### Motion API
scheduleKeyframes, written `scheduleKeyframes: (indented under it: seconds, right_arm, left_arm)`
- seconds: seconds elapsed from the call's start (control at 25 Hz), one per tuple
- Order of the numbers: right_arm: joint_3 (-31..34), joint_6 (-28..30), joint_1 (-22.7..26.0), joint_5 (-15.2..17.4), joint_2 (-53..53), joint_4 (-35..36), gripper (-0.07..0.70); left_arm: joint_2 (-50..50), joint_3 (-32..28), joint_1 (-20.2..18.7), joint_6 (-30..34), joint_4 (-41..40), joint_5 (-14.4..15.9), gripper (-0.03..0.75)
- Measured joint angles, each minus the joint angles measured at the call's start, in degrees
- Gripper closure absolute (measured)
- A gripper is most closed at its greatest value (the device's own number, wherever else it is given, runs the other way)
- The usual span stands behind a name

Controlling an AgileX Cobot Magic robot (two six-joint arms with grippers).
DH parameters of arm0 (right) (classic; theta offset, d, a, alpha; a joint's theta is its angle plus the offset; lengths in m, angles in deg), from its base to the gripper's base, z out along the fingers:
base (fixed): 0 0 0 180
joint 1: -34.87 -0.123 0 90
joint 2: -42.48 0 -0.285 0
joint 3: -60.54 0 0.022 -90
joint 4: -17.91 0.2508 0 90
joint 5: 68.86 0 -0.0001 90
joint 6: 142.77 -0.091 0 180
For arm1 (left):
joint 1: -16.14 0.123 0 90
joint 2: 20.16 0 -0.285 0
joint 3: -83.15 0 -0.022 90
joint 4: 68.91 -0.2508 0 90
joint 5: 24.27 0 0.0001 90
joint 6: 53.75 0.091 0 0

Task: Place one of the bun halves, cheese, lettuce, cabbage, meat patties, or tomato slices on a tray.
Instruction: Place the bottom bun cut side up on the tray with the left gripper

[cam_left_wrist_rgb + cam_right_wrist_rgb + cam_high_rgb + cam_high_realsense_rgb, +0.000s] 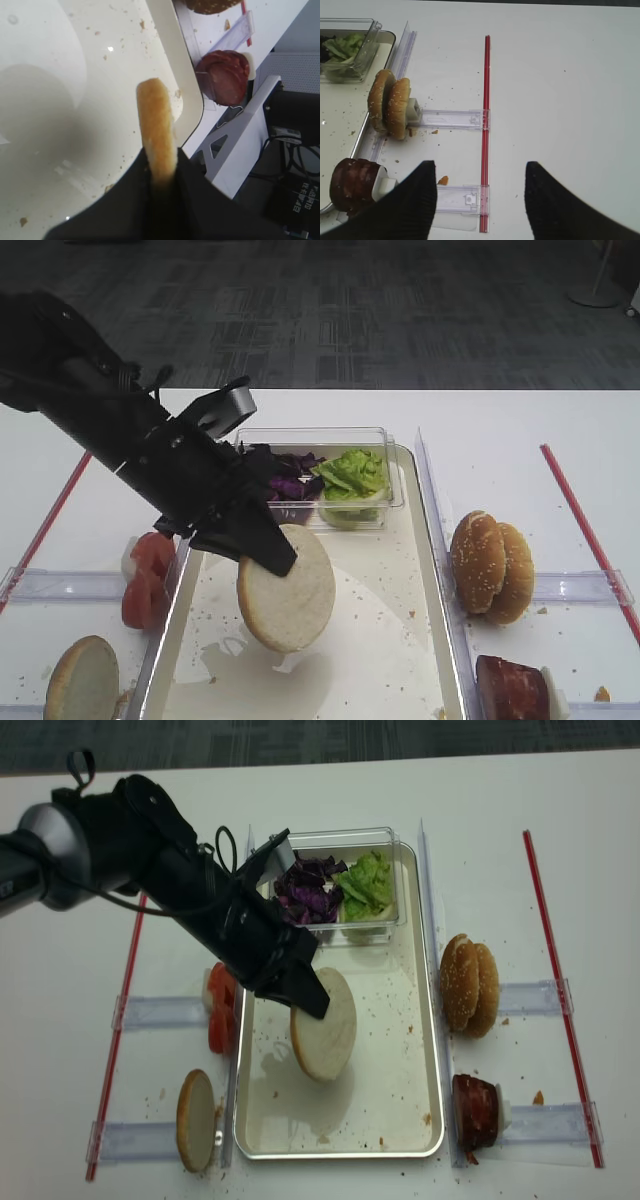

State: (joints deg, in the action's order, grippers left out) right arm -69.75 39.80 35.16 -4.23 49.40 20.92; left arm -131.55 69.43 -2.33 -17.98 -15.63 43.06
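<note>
My left gripper (275, 558) (308, 1000) is shut on the rim of a flat bun half (290, 595) (157, 130). The bun half hangs on edge low over the middle of the silver tray (434, 570) (432, 1060); whether it touches the lining I cannot tell. My right gripper (480, 167) is open over bare table, holding nothing. Purple cabbage (290, 483) and lettuce (352, 473) sit in a clear tub. Tomato slices (148, 575) stand left of the tray, and meat patties (510, 687) (352, 185) to its right. No cheese is in view.
Two sesame buns (490, 565) (390, 105) stand on edge right of the tray. Another bun half (82, 680) stands at the front left. Clear plastic holders (452, 119) and red strips (486, 100) lie on the white table.
</note>
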Motion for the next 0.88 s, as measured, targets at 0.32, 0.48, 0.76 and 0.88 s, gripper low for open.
scheduleKeyframes:
  seconds: [0.32, 0.48, 0.76, 0.88]
  right_arm:
    - [0.0, 0.0, 0.0, 0.0, 0.0, 0.0, 0.205]
    - [0.0, 0.0, 0.0, 0.0, 0.0, 0.0, 0.205]
    - [0.0, 0.0, 0.0, 0.0, 0.0, 0.0, 0.205]
    - [0.0, 0.0, 0.0, 0.0, 0.0, 0.0, 0.205]
  left_arm:
    - [-7.3, 0.1, 0.5, 4.2, 2.5, 0.0, 0.666]
    - [-9.3, 0.7, 0.5, 5.1, 3.0, 0.0, 0.666]
    - [-11.4, 4.4, 0.5, 5.1, 3.4, -0.1, 0.666]
    - [-13.1, 5.3, 0.5, 4.6, 4.0, -0.1, 0.666]
